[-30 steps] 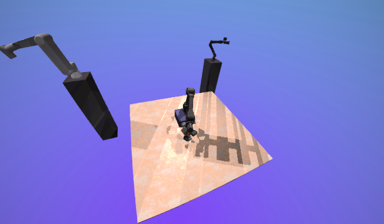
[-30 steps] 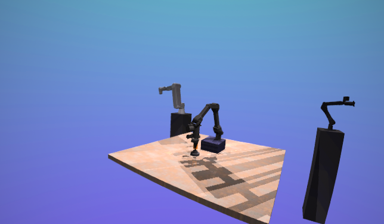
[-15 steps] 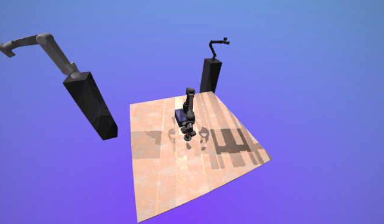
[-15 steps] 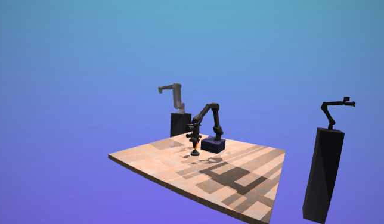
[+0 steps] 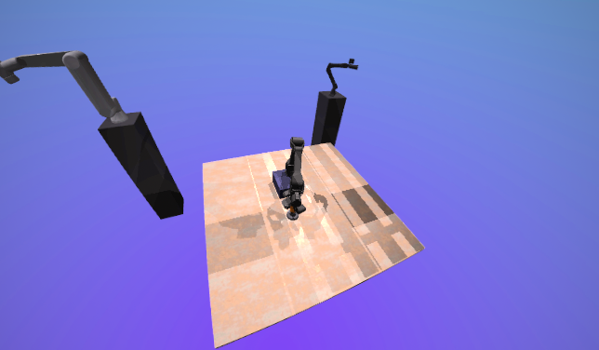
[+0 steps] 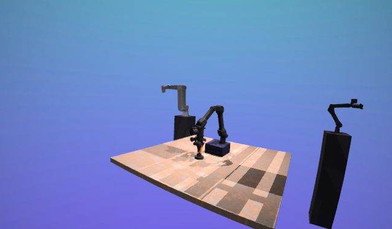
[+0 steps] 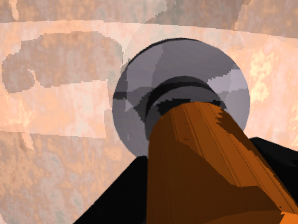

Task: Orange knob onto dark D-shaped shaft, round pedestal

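My gripper [image 5: 293,208] [image 6: 199,147] is shut on the orange knob [image 7: 206,176] [image 5: 292,211] [image 6: 201,149] and holds it upright, straight over the round grey pedestal [image 7: 136,92] [image 5: 293,216] [image 6: 199,157]. In the wrist view the knob's far end meets a dark ring at the pedestal's middle; the shaft itself is hidden by the knob. I cannot tell how far down the knob sits. The black fingers [image 7: 107,223] show on both sides of the knob.
The arm's dark blue base block [image 5: 281,181] [image 6: 217,148] stands on the patterned table top [image 5: 268,279] [image 6: 236,183] just behind the pedestal. Two black pillars [image 5: 142,165] [image 6: 329,176] with camera arms stand off the table's edges.
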`<state>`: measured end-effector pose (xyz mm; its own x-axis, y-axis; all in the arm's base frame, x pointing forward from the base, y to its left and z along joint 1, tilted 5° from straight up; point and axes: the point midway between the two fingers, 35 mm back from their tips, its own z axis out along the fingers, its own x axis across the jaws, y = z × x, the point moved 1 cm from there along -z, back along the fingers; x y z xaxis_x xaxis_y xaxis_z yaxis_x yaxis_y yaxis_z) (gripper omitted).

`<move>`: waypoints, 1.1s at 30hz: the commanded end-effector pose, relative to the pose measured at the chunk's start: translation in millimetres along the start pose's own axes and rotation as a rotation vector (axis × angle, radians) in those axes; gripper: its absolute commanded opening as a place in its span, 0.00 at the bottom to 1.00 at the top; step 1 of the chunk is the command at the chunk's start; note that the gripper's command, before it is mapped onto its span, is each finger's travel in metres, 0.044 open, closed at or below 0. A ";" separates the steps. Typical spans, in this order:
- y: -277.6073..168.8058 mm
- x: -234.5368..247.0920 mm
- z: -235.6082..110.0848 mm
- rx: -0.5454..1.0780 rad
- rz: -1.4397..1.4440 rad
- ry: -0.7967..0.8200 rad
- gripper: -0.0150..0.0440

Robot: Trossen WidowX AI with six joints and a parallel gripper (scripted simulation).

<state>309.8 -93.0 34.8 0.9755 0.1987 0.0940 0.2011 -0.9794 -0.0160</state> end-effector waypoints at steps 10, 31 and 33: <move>0.0 0.0 0.9 -0.003 -0.044 0.004 0.25; 0.0 0.0 0.9 -0.003 -0.044 0.004 0.25; 0.0 0.0 0.9 -0.003 -0.044 0.004 0.25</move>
<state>309.6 -93.3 34.1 0.9669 0.2361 0.0966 0.2380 -0.9712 -0.0082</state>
